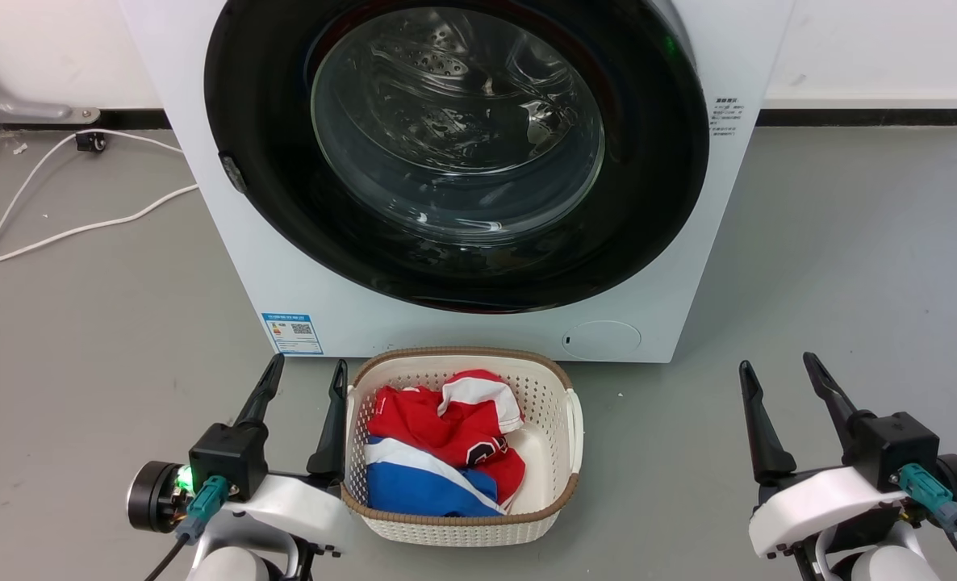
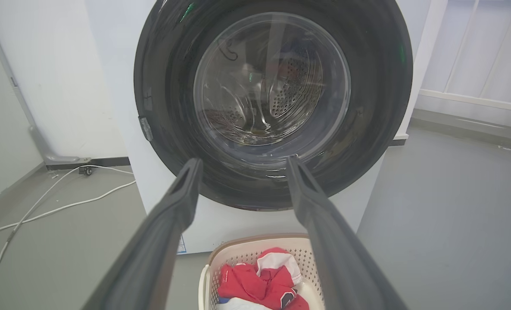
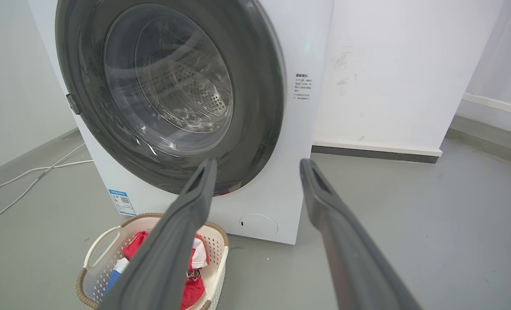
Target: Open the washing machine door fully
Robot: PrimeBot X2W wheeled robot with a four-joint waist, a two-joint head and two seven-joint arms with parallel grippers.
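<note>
Two open, empty tools: left tool [image 1: 307, 365] and right tool [image 1: 778, 363]. The washing machine door [image 1: 456, 145] looks rigid, slippery; probably hook its grey tab [image 1: 233, 173].

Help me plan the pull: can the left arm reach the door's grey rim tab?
Probably yes: the left gripper, jaws open, sits beside the basket, nothing between it and the tab on the washing machine door.

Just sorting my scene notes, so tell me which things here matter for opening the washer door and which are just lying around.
For the job: washing machine door, looks shut; left gripper and right gripper, both open and empty.
Just lying about: laundry basket, the red, white and blue clothes in it, white cables on the floor.
</note>
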